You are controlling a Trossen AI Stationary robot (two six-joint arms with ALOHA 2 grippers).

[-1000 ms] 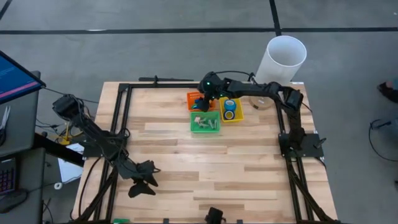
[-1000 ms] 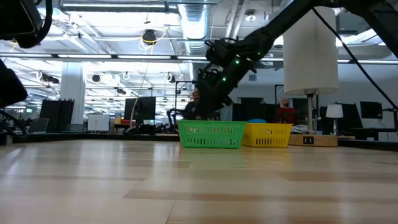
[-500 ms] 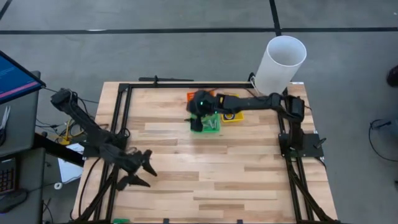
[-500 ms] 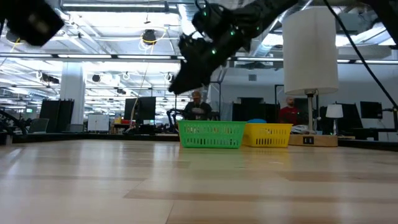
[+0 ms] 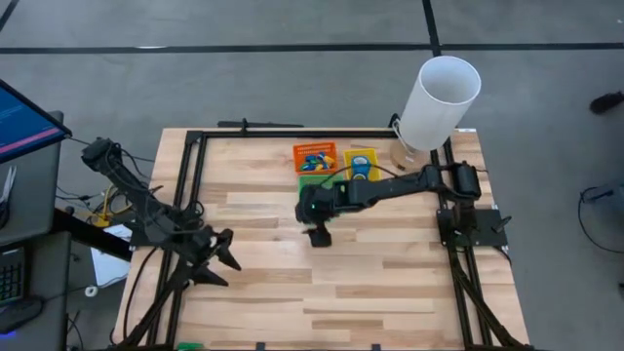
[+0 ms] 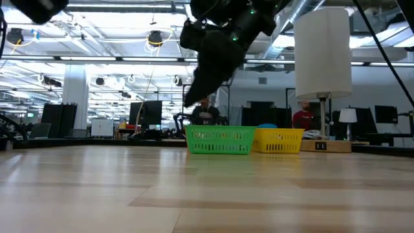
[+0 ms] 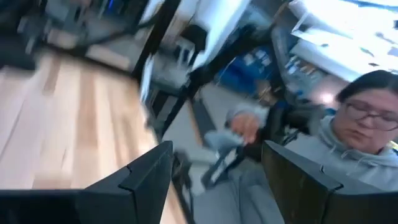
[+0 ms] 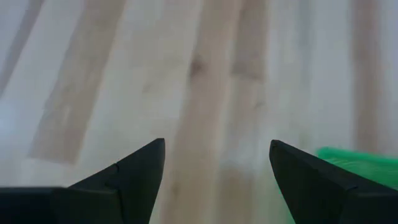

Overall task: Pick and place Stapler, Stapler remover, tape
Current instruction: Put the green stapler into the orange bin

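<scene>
Black left gripper (image 5: 216, 261) low in the left half of the overhead frame, over the table's left edge, fingers (image 7: 146, 180) spread wide, nothing between them. Through its wrist camera: blurred planks, and beyond the table a seated person (image 7: 348, 149) in a grey top. Pale wooden table (image 5: 263, 292) bare across the lower middle. Just left of centre, right gripper (image 5: 318, 232) hanging above the boards, prongs (image 8: 140, 168) parted and empty, only bare planks under them, a sliver of green basket (image 8: 359, 163) at the wrist frame's right edge. Up near the top centre, three baskets close together: orange basket (image 5: 315, 156) with small coloured pieces inside, green basket mostly hidden under the right arm, yellow basket (image 5: 362, 165) beside it with blue tape (image 5: 361, 174) lying in it. Staplers too small to tell apart overhead. Far upper right, tall white cylinder (image 5: 439, 100) standing at the table's corner.
</scene>
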